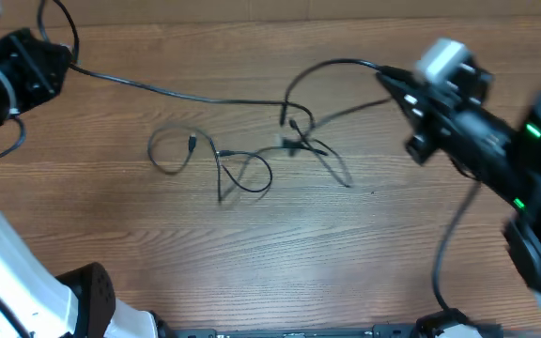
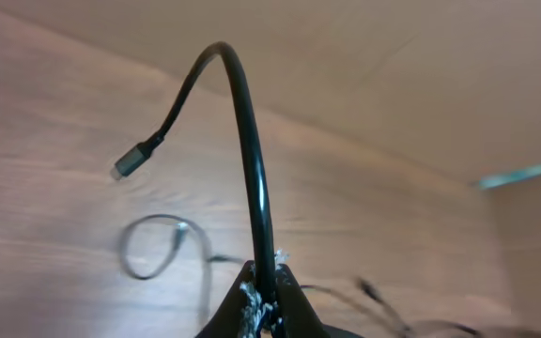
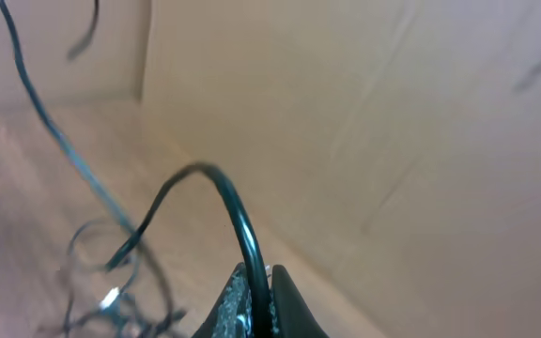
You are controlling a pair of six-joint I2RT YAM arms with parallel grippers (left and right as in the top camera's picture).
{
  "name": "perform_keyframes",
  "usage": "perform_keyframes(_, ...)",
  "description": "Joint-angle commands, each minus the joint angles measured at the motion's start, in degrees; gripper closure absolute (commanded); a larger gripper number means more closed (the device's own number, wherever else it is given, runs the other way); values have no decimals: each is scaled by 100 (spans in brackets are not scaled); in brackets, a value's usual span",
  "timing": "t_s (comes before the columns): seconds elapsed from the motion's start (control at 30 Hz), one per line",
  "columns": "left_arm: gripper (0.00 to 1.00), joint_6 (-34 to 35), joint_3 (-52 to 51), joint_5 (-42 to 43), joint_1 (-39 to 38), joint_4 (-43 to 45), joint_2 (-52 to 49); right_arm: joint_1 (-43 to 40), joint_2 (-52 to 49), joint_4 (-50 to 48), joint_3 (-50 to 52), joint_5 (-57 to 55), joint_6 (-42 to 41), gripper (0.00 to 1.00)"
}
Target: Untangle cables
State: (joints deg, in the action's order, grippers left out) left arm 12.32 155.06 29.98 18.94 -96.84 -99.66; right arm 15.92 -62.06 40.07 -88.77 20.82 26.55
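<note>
Pinching one strand apiece, we hold the cables [image 1: 294, 144] from both sides of the wooden table [image 1: 252, 272]. Our left gripper [image 2: 266, 302], at the upper left of the overhead view, has its jaws closed tight on a strand that arches up out of the fingers and ends in a free plug [image 2: 128, 169]. Our right gripper [image 3: 256, 296], at the upper right, is likewise clamped on a strand curving up from its tips. Between them the wires run down to the tabletop and cross in a small knot near the centre, with a round loop [image 1: 151, 148] lying to its left.
</note>
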Motion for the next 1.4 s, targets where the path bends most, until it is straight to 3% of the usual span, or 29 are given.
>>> perform_keyframes(0.0,96,-573,-546,-966,-404,59,28,-396,334,-66,-90,-42,-160,96)
perform_keyframes(0.23,96,-636,-1137,-835,-896,479,-4,-1532,345,-127,-90,7,-437,96)
perform_keyframes(0.4,96,-632,-1132,-992,-1547,1408,-2,-1980,11,-146,-90,511,-844,96)
perform_keyframes(0.7,96,-713,-1285,-3399,-3661,3397,-516,-1985,-133,-553,-448,509,-1180,96)
perform_keyframes(0.83,96,-769,-1285,-3838,-4028,3357,-1093,-1987,-133,-461,-1062,48,-1176,96)
perform_keyframes(1.1,96,-474,-1285,-3451,-4275,3311,-2636,-1987,-306,-35,-2415,-743,-1189,96)
perform_keyframes(1.27,96,-369,-1285,-3508,-4457,3320,-3335,-2022,-564,170,-2704,-2273,-1327,96)
perform_keyframes(1.37,96,-304,-1285,-3692,-4513,3171,-3595,-2455,-807,234,-2704,-2767,-1333,96)
